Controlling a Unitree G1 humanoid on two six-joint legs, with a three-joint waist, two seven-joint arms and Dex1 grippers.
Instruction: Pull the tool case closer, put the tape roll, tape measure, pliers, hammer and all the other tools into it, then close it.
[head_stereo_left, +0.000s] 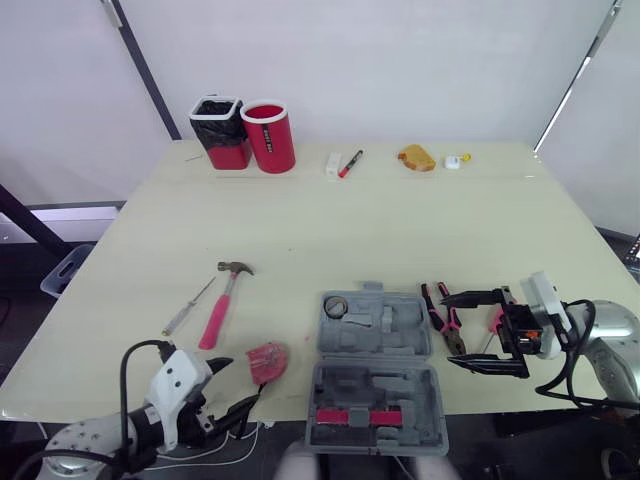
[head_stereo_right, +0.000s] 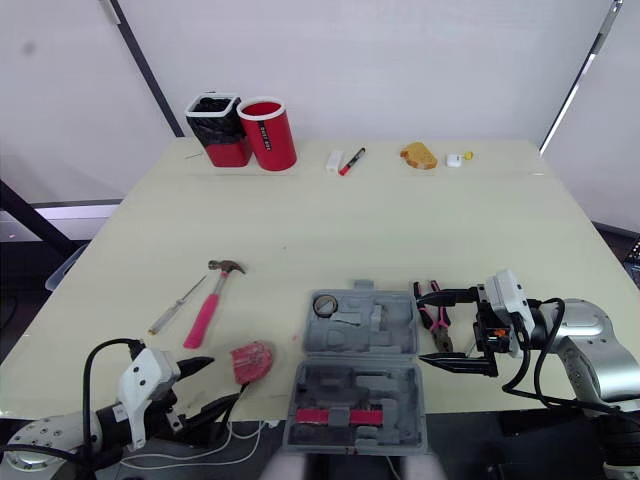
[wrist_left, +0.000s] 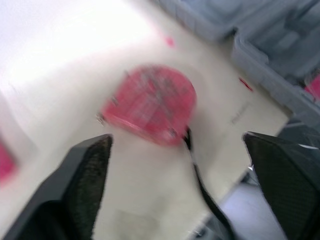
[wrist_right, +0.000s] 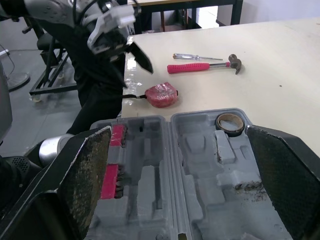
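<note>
Tool case (head_stereo_left: 375, 370) opened, tape roll (head_stereo_left: 336, 306) stowed (far half). Tape measure (head_stereo_left: 267, 361), hammer (head_stereo_left: 222, 297), pliers (head_stereo_left: 442, 317) left on desk (head_stereo_left: 400, 230). Fingers of left gripper (head_stereo_left: 235, 388) and right gripper (head_stereo_left: 448, 330) spread, empty.

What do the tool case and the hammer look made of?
The tool case looks like matte grey moulded plastic, judging by its formed recesses. The hammer has a dull, metal-looking head. Its pink handle is probably plastic or rubber-coated, though I can't tell which.
</note>
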